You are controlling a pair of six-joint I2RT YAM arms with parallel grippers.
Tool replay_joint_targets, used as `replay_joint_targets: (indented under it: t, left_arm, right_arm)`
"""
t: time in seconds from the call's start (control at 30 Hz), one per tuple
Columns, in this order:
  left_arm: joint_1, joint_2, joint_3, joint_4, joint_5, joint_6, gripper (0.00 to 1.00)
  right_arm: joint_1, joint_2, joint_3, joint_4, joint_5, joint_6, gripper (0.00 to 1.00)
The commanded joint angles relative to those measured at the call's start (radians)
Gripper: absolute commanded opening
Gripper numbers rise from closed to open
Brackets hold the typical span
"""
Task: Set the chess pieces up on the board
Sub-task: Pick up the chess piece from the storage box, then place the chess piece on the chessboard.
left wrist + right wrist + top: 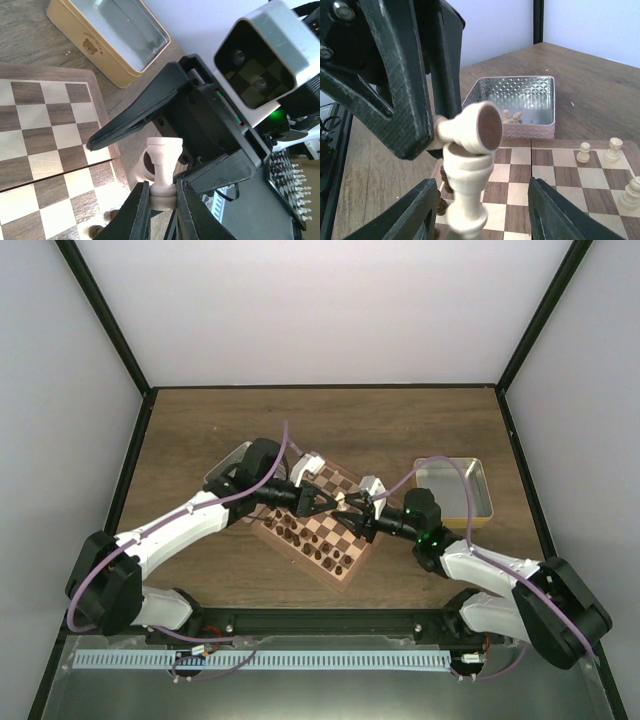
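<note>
Chess pieces (163, 162): two at left pincer (161, 196)

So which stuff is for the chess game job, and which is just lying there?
For the job:
the board
light chess pieces
the held piece, pinched in the left claw

Just lying about:
gold tin
pink tin, though a few light pieces sit inside

Table (200, 415) bears board (338, 552), tin (472, 496), perhaps tray (228, 462).
</note>
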State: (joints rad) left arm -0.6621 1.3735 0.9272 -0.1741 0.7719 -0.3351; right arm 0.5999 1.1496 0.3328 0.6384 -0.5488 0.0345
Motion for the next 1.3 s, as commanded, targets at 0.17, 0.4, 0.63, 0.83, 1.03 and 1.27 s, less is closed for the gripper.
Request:
replay_joint_targets:
  t: [0.17,0.4,0.63,0.83,1.03,1.27]
  left_arm:
    - [-0.030,-0.006,0.044,-0.004,0.020,0.018,0.06]
    - [-0.034,-0.005,0.047,-0.016,0.013,0.020,0.05]
    - [-0.034,-0.014,0.067,-0.075,-0.040,0.036,0.05]
    - [-0.033,-0.026,0.163,-0.354,-0.227,0.132,0.06]
    - [-0.036,0.106,0.337,-0.698,-0.489,0.228,0.06]
    - [-0.056,0.364,0.564,-0.943,-0.855,0.259,0.06]
  right_arm:
    - [0.012,0.033,0.055,0.031,-0.004,-0.014,0.47]
    - [0.014,0.042,0.071,0.041,-0.009,0.010,0.38]
    - [0.015,0.034,0.082,-0.008,0.061,0.054,0.11]
    - [0.015,-0.017,0.074,-0.193,0.363,0.205,0.04]
    - [0.015,-0.081,0.103,-0.377,0.612,0.371,0.04]
    - [0.015,-0.154,0.054,-0.403,0.682,0.430,0.05]
